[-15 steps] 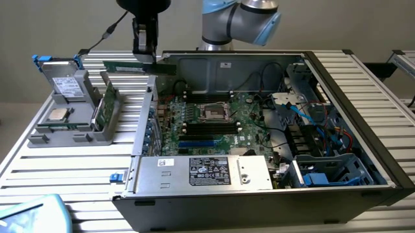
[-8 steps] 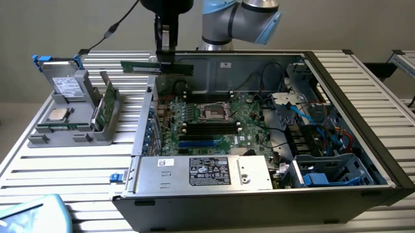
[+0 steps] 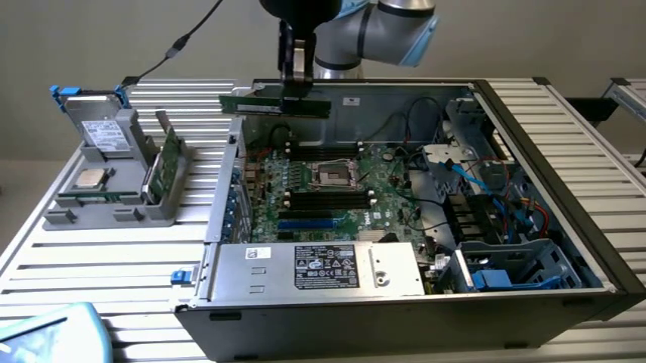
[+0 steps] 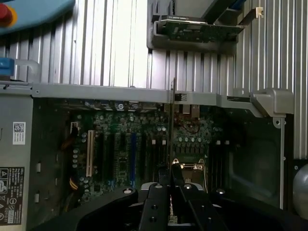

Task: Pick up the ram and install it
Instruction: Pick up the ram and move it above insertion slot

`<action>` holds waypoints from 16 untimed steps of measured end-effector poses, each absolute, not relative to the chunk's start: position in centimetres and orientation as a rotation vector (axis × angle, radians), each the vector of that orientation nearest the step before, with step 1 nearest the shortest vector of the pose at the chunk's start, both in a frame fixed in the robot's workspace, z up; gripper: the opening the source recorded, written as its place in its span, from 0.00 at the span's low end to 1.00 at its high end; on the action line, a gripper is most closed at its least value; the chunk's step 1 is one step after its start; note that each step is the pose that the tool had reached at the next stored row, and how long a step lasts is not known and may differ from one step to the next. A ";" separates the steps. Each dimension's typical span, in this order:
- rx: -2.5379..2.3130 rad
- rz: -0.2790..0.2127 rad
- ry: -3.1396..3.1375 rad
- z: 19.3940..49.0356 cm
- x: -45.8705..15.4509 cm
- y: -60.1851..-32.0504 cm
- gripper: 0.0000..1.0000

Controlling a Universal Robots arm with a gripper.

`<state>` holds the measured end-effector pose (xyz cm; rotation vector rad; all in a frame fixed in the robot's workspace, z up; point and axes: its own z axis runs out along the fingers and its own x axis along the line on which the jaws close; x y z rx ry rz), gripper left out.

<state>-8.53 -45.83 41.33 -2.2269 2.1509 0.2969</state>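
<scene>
A ribbed silver metal worktop [image 3: 121, 249] carries a large open computer case of black and grey sheet steel [image 3: 595, 249]. A glossy green motherboard [image 3: 302, 189] lies flat inside the case. Above the case wall on the arm's side hangs the black two-fingered tool [image 3: 290, 89], clenched on the ram [image 3: 257, 104], a long, narrow dark-green stick held level, clear of the case. Pick-up looks done and installing is in hand; it calls for squaring the stick's edge over a narrow black slot [image 3: 328, 200].

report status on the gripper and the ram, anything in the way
Gripper shut on the ram. Ram held level above the open case, not yet in a slot. Nothing seen between it and the motherboard.
</scene>
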 end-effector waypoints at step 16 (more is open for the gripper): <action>-2.231 0.300 2.144 40.9 -1.7 -46.1 0.13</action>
